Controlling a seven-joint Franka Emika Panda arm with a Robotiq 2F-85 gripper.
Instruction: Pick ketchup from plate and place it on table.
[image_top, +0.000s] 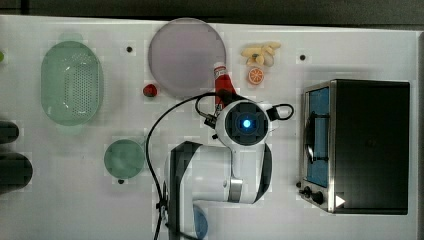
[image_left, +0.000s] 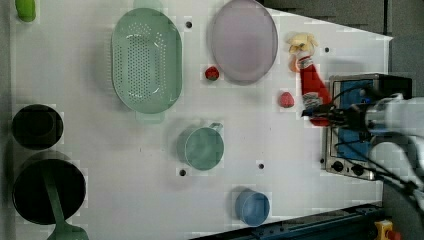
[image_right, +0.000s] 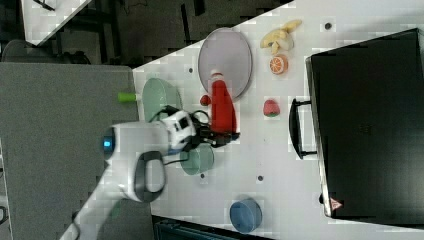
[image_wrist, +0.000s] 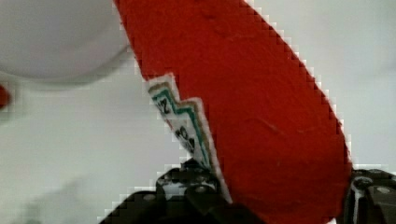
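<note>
Scene: While the single white arm reaches over a white worktop (image_top: 75, 200), its claw (image_right: 222, 134) is closed around the base end of the ketchup (image_right: 222, 107) — a slim red bottle with a white cap and a white label.
Claw state: gripping the ketchup; the wrist view shows a dark finger on each side of the red body, with the label (image_wrist: 184, 123) close to one of them.
Where the ketchup is: held in the claw, lifted off the surface, with its capped end pointing toward the plate (image_top: 185, 55). In the top view the cap sits at the plate's right rim and the body lies over bare worktop beside it.
Plate: a large pale lilac disc with nothing lying on it.
Nearby things: a small red ball (image_top: 149, 90) by the plate's lower-left rim in the top view, an orange slice (image_top: 255, 75) and a pale yellow bunch (image_top: 260, 54) to the plate's right, and a steel toaster oven (image_top: 360, 145) further right.
Risk: the hold is at the very bottom of a long bottle, so it could tip or slip in transit; set down on its narrow base, it might topple and roll back against the plate or into the orange slice.
Hard to make out: the wrist hides the bottle's lower part in the top view — the finger contact is cut off at the frame edge in the wrist view, but the bottle is clearly held well above the worktop.
</note>
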